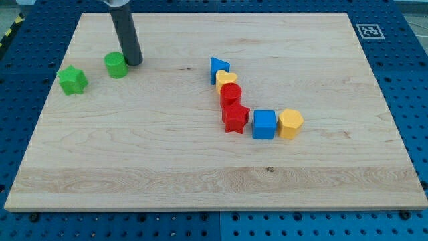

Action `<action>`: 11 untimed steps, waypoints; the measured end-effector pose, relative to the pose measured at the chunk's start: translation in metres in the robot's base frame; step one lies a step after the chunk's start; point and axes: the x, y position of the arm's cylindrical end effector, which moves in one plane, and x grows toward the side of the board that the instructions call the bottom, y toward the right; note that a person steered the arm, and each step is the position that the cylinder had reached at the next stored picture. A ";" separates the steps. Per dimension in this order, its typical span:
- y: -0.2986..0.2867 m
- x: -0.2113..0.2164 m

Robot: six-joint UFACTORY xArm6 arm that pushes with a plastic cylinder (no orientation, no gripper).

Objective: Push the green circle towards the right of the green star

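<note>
Camera view has my tip [134, 63] parked right against the green circle [116, 65], on its right side toward the view's top left. No jaws here to be spread or pinched, just a plain rod. The green star [73, 80] sits just left of the circle, slightly lower. Mid-board there's a curved chain: blue triangle [219, 67], yellow heart [226, 80], red cylinder [231, 94], red star [235, 118], blue cube [264, 124], yellow hexagon [290, 124].

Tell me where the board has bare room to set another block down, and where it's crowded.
Free: the wide strip along the view's bottom, below the red star and blue cube; also the right side beyond the yellow block. Crowded: the central chain from the blue triangle down, and the top-left, where my tip touches the green circle beside the green star.
</note>
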 end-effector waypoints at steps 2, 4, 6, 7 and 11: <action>-0.024 0.000; -0.028 0.000; -0.033 0.000; -0.034 0.000; -0.045 0.000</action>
